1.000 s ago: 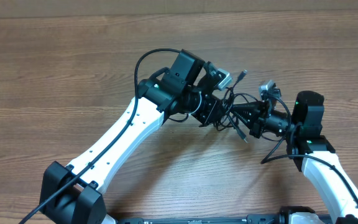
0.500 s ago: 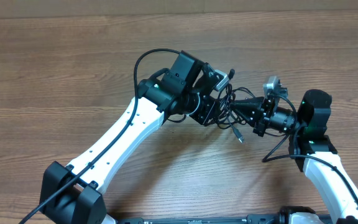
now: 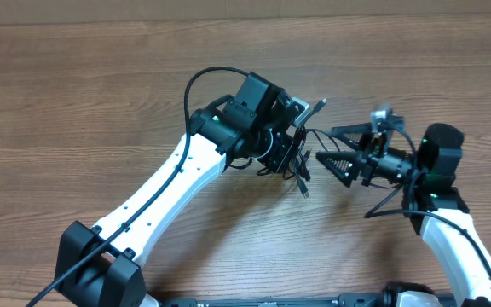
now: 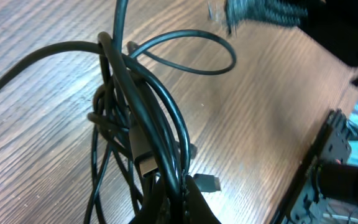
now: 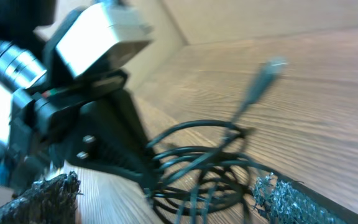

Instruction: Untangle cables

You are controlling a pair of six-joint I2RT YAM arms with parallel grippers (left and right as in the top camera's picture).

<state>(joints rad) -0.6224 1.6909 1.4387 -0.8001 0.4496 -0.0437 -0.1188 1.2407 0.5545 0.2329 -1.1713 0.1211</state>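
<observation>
Left jaws: You had them closed on the cables (image 4: 135, 124), with the bundle pinched where the strands ran together at the bottom of the left wrist view.
Right jaws: You had them spread wide and holding nothing. Their padded fingers (image 5: 48, 196) faced the bundle from just beside it, and no contact could be confirmed.
Location of cables: They sat at the left jaws, near the middle of the surface (image 3: 101, 85), between the two arms. Whether the knot cleared the surface could not be told.
Step in hand: Judged to be a re-grip. One side anchored the bundle while your free side lined up for a fresh strand.
Next move: It called for you to single out one outer strand. The open loop (image 4: 185, 53) or the raised silver-tipped plug (image 5: 269, 68) looked the most accessible. You would then close on that alone and draw it away from the anchor.
Condition of cables: They were thin, black and slack. Several strands crossed and wrapped about one another in a tight cluster, and a second plug end (image 4: 207, 183) trailed below it.
Finding: The knot was not yet undone, and the task was judged well short of complete.
</observation>
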